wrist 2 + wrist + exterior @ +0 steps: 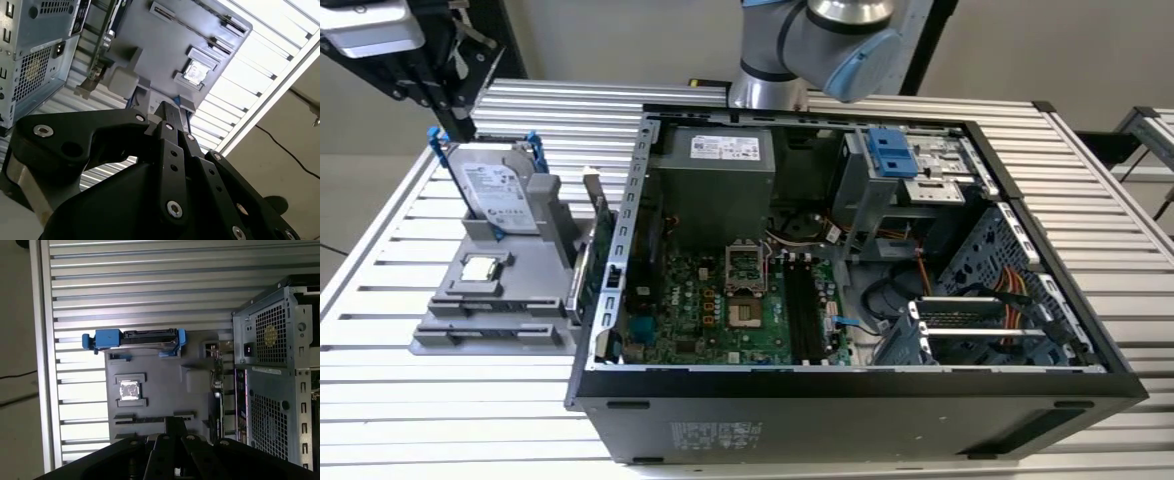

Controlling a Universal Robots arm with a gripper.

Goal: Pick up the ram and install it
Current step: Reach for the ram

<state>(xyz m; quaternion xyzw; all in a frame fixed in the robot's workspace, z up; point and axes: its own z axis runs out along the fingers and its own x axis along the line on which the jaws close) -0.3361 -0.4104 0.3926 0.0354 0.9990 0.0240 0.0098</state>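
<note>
The ram (218,385) is well apart from the hand (174,421), whose fingers are pressed together on nothing in both wrist views. Beyond the fingertips lies the grey holder tray (165,375). A square silver processor chip (129,390) sits in its pocket, and a hard drive (145,336) with blue handles stands at one end. The ram stands on edge in the tray's long narrow slots, at the end opposite the hard drive. In the exterior view the arm (821,40) rises past the case's far side, above the slatted metal surface (400,400).
</note>
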